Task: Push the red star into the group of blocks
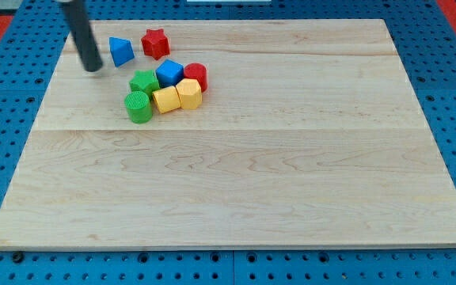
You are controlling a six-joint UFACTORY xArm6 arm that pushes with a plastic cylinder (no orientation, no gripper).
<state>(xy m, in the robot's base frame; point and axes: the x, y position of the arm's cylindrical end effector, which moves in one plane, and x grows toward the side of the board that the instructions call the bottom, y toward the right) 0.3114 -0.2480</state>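
While my tip (93,68) rests on the wooden board (291,182) near its top left corner, it touches no block and has no jaws to open or close. Just to its right sits the blue triangular block (120,51), and beyond that the red star (155,43), standing apart above the group. That cluster holds a green star (143,81), blue cube (169,73), red cylinder (196,74), green cylinder (138,106), yellow cube (165,100) and yellow hexagonal block (189,93), packed together.
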